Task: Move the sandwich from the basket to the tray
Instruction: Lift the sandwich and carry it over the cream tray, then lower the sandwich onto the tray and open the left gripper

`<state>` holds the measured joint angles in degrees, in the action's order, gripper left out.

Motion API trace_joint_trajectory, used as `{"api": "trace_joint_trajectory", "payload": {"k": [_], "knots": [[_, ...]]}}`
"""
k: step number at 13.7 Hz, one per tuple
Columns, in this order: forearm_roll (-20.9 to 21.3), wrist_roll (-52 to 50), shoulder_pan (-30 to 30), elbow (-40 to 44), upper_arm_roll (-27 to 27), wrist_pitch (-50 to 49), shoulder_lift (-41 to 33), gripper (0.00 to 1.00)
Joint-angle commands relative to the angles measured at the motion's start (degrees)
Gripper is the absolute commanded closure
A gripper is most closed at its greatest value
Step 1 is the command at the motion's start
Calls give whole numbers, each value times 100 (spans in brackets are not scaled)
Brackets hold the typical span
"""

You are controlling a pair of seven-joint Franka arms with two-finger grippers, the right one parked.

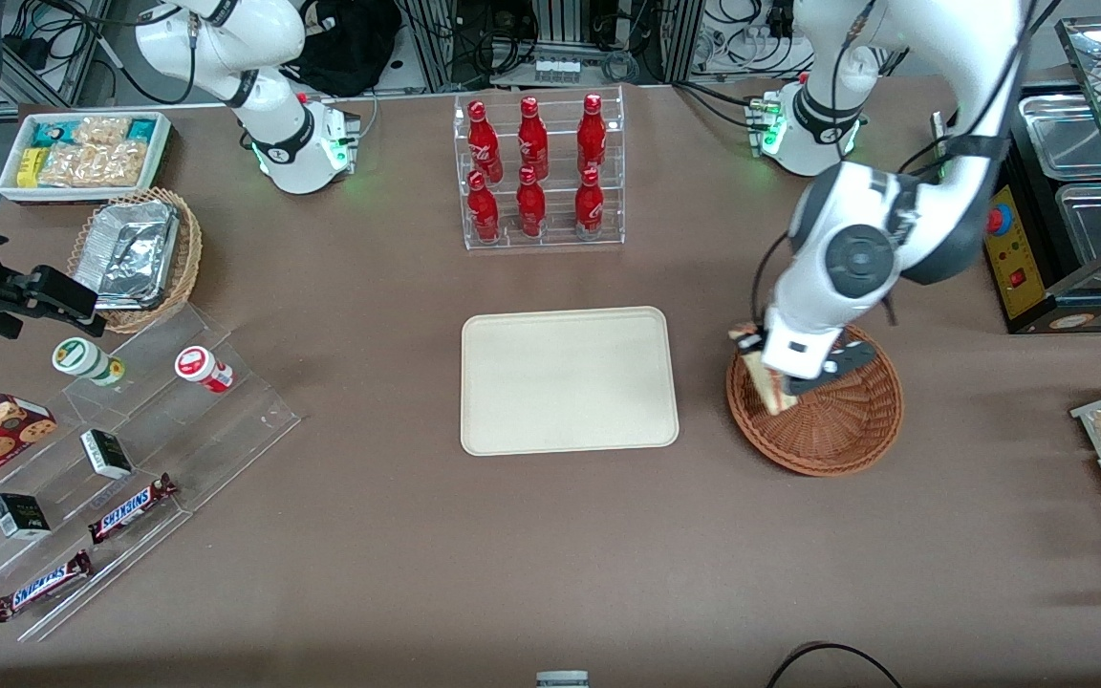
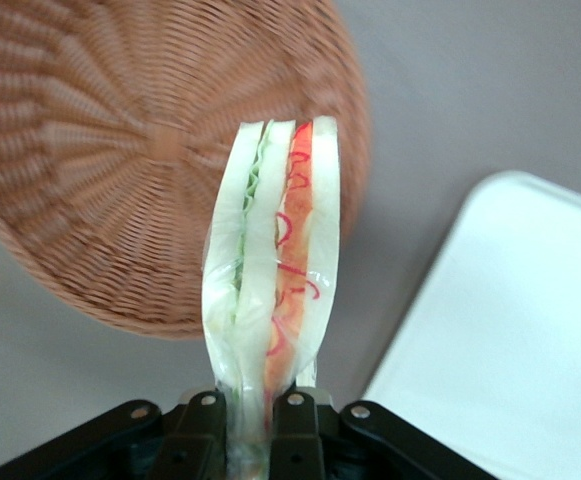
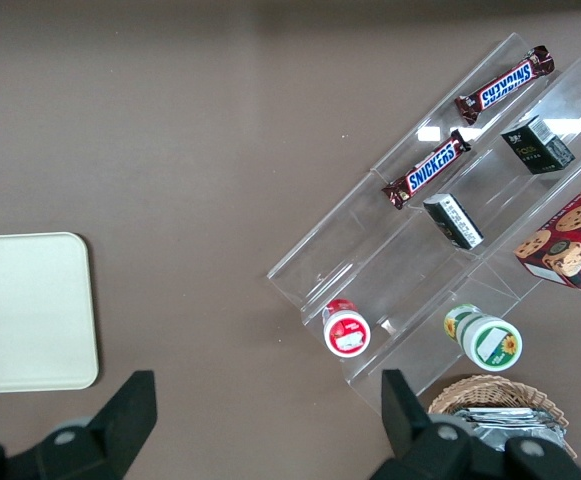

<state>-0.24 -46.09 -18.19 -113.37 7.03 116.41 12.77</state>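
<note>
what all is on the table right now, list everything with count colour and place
sandwich: 1, white bread with red and green filling, held above the basket
basket: 1, reddish-brown wicker, beside the tray toward the working arm's end
tray: 1, cream, mid-table
bottles: 6, red, in a clear rack farther from the front camera than the tray
foil containers: silver, in a tan basket toward the parked arm's end
snack bin: 1, white, farther than the foil containers
Snickers bars: 2, brown, on a clear stepped stand
gripper: 1, black, over the basket, shut on the sandwich
</note>
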Motion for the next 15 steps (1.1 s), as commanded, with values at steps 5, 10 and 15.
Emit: {"api": "trace_joint_trajectory", "payload": {"k": [5, 10, 15], "knots": [[-38, -207, -1115, 1491, -44, -83, 1367, 95], [-47, -742, -1607, 2344, -18, -74, 2088, 95], [-47, -946, -1810, 2636, 166, 188, 2441, 95]]}}
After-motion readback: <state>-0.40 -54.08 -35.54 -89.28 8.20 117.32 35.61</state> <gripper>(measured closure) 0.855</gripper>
